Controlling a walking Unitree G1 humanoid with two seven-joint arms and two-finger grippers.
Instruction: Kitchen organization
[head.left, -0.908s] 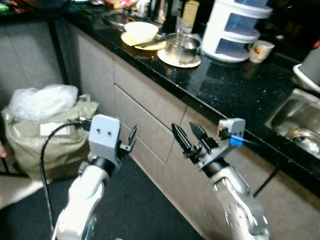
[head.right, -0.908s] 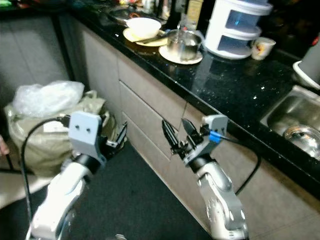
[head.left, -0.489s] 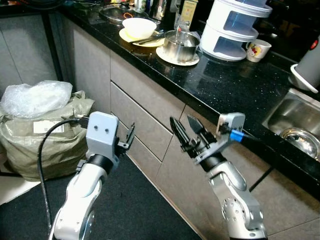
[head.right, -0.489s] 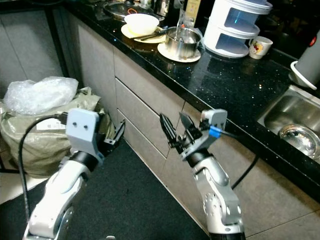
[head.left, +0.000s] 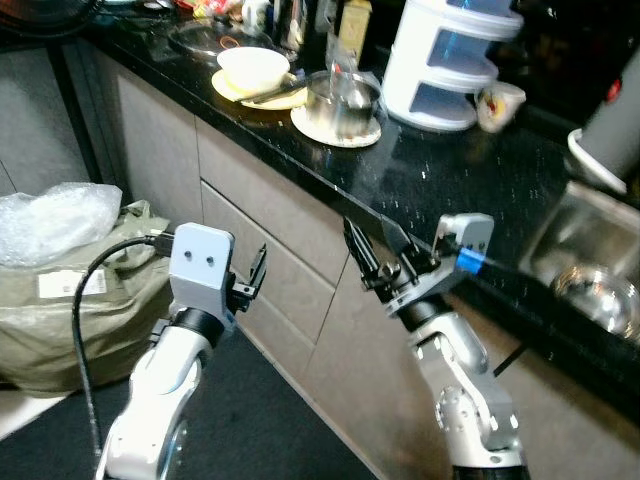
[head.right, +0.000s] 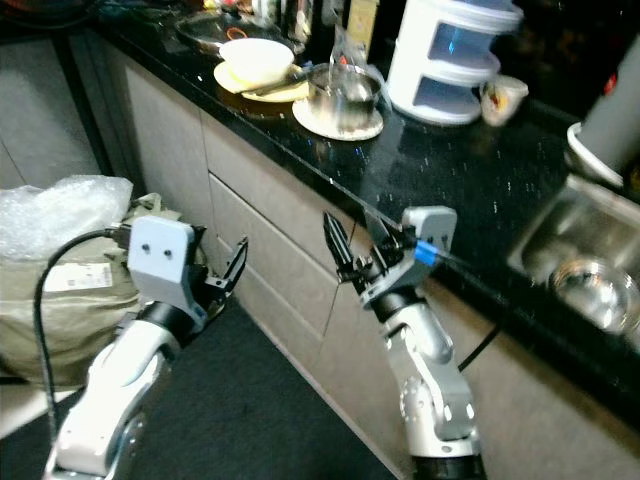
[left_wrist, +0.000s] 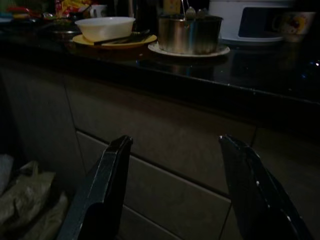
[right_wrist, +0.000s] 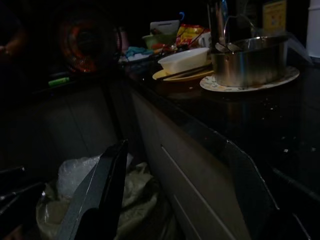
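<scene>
— Where are the grippers, and what is there to tidy?

— Both hang in front of the drawer fronts (head.left: 280, 250), at about the worktop's height or a little above it. The left gripper (head.left: 258, 275) has its fingers spread and holds nothing; the right gripper (head.left: 375, 255) is spread too, and empty. The dishes sit at the far end of the worktop: a steel pot (head.left: 343, 100) on a white plate (head.left: 330, 130), and beside it a white bowl (head.left: 253, 68) on a yellow plate (head.left: 240, 92) with a utensil lying across.

— How would they handle?

— The pot looks stiff, smooth and likely slippery — I'd take it by the rim, one finger inside. The bowl and plates look like ceramic, so breakable; pinch the bowl's rim, and lift it before touching the plate beneath
</scene>
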